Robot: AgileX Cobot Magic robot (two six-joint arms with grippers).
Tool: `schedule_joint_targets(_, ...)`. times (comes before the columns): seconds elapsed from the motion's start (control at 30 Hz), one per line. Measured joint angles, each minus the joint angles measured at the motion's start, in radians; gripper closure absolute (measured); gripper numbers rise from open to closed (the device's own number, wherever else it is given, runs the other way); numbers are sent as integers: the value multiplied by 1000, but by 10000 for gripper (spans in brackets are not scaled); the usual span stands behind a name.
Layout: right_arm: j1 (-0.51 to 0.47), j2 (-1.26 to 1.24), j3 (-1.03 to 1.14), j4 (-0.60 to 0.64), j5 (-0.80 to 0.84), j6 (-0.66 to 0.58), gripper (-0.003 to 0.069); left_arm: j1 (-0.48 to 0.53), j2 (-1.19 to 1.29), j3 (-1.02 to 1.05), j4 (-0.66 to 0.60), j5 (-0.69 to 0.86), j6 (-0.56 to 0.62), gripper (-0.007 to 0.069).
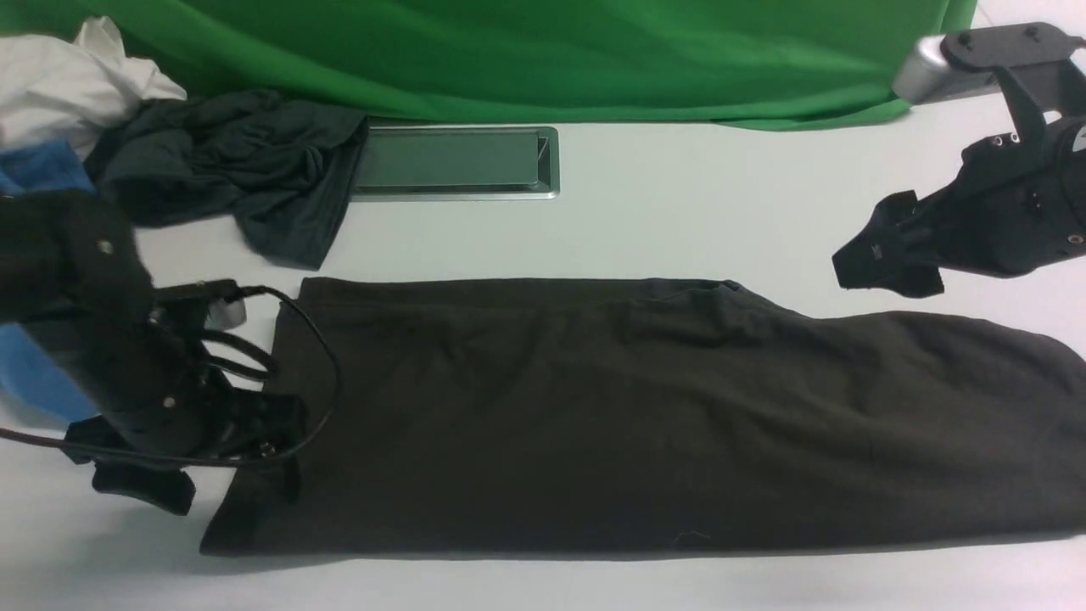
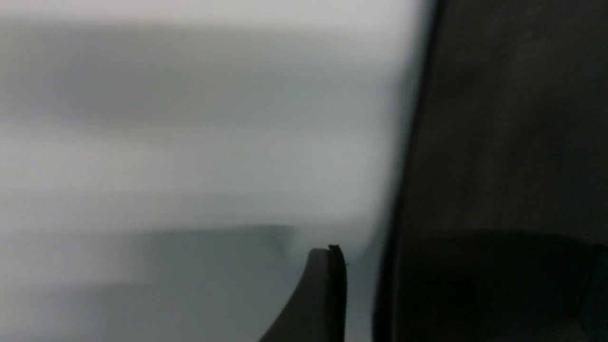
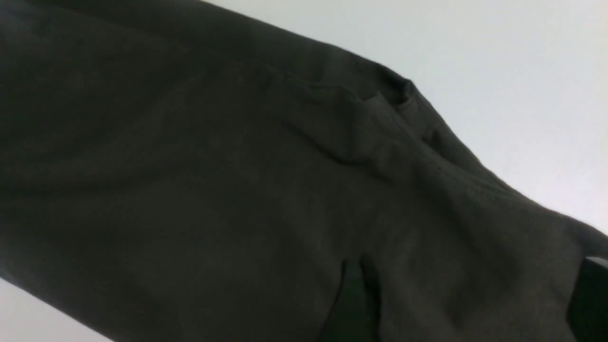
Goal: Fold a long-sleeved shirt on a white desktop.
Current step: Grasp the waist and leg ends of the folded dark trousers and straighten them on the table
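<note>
From the front, the long-sleeved shirt (image 1: 645, 416) lay folded in a long band across the white desktop (image 1: 679, 221), below the green backdrop (image 1: 543, 51) and cable hatch (image 1: 454, 161). The left gripper (image 1: 212, 482) gaped empty at the shirt's left edge. The right gripper (image 1: 878, 273) hung spread and empty. The left wrist view was blurred, with one finger (image 2: 320, 299) over bare desktop. The right wrist view showed the shirt filling most of the frame.

The left arm (image 1: 76, 280) enters from the left with its wrist pitched down and a cable (image 1: 327, 382) looped beside it. The left gripper (image 1: 212, 479) sits low with its fingers (image 1: 140, 490) spread apart. The left wrist view is blurred and only one finger shows clearly. The right arm (image 1: 1010, 212) reaches in from the right and is held high. The right gripper (image 1: 882, 276) points leftward and slightly down, its fingers (image 3: 354, 304) set wide apart.
</note>
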Motion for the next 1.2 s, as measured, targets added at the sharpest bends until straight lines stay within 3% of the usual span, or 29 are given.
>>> schedule_joint_targets(0.17, 0, 0, 0, -1, -7, 1, 87, -7, 1, 20, -113, -2, 51, -61)
schedule_joint_targets(0.4, 1, 0, 0, -1, -13, 2, 87, -9, 16, 55, -45, -6, -3, -5)
schedule_joint_targets(0.73, 1, 0, 0, -1, -15, 2, 87, -13, 29, 89, -76, -52, 11, 92)
schedule_joint_targets(0.83, 1, 0, 0, 3, -15, 2, 87, -13, 48, 86, -98, -51, 44, 179)
schedule_joint_targets(1.03, 1, 0, 0, 23, -11, 2, 87, -15, 54, 68, -150, -37, 70, 459)
schedule_joint_targets(1.2, 1, 0, 0, 80, -11, -5, 87, -13, 18, 50, -88, -36, 80, 475)
